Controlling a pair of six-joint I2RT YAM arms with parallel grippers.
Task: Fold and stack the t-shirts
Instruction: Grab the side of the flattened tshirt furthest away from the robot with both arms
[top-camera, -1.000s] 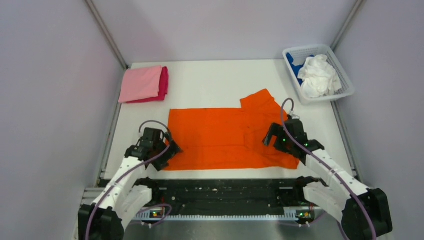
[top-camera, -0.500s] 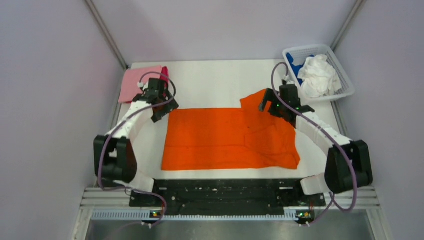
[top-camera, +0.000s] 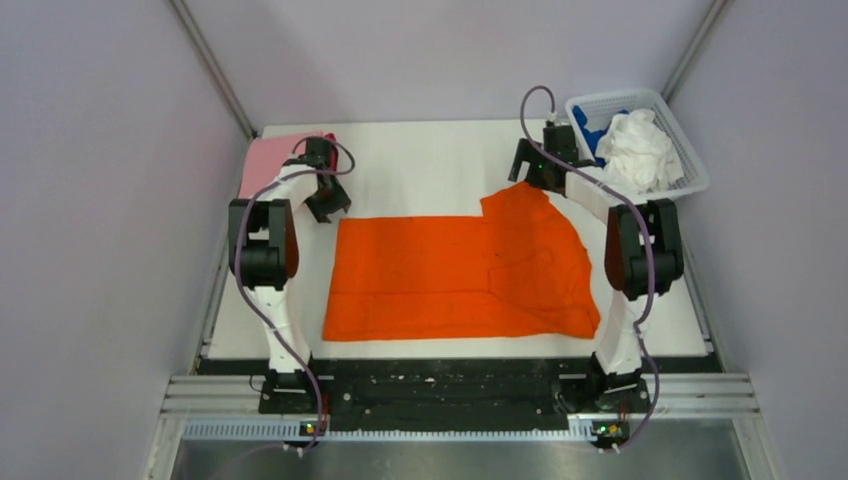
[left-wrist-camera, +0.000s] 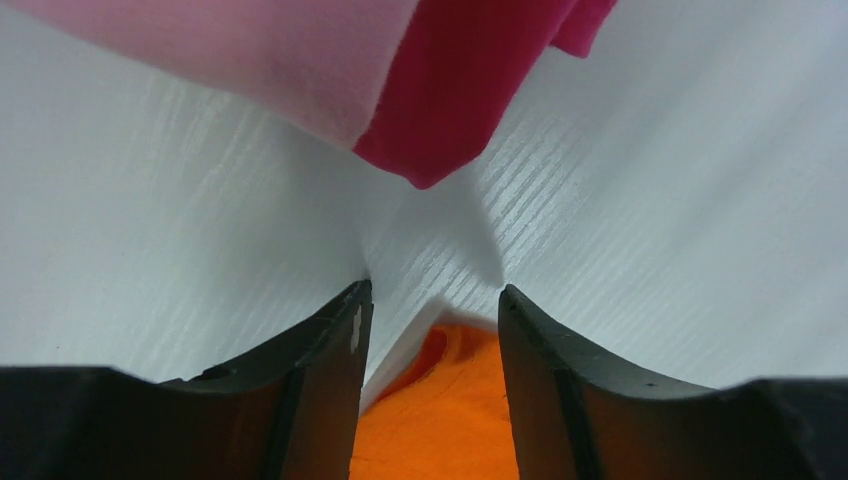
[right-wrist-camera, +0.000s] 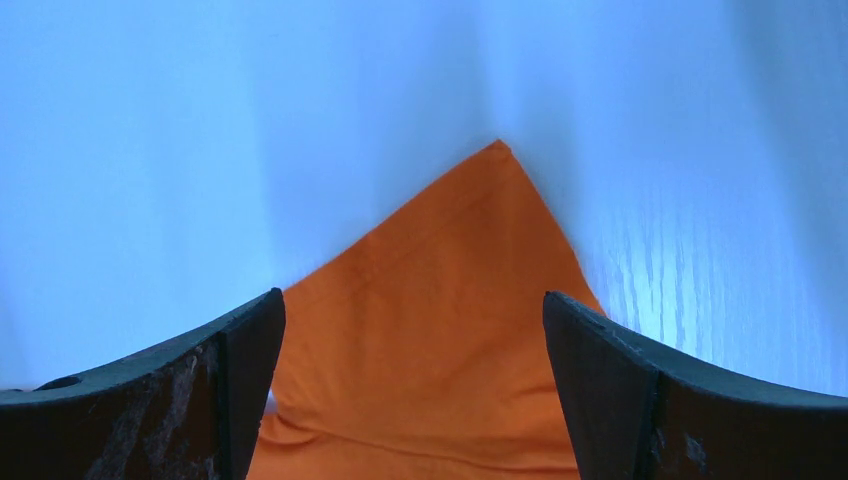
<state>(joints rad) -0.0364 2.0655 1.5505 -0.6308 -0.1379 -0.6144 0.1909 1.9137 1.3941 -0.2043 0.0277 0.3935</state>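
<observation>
Holding the left fingers (left-wrist-camera: 340, 345) apart above the far-left corner of the orange t-shirt (top-camera: 460, 275), near the folded light pink t-shirt (left-wrist-camera: 250, 60) and magenta t-shirt (left-wrist-camera: 450, 90) (pink on top). Holding the right fingers (right-wrist-camera: 250, 345) wide apart over the shirt's far-right pointed corner, seemingly clear of the cloth. Showing the orange t-shirt lying spread flat mid-desk (top-camera: 430, 160), with a white t-shirt (top-camera: 635, 150) crumpled in the mesh basket (top-camera: 655, 195).

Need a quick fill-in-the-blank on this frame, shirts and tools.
The spread t-shirt on the table is ___.
The crumpled t-shirt filling most of the mesh basket is ___.
On the magenta t-shirt lies the folded t-shirt, coloured light ___.
The left tool and right tool are both ___.
Missing: orange; white; pink; open.
</observation>
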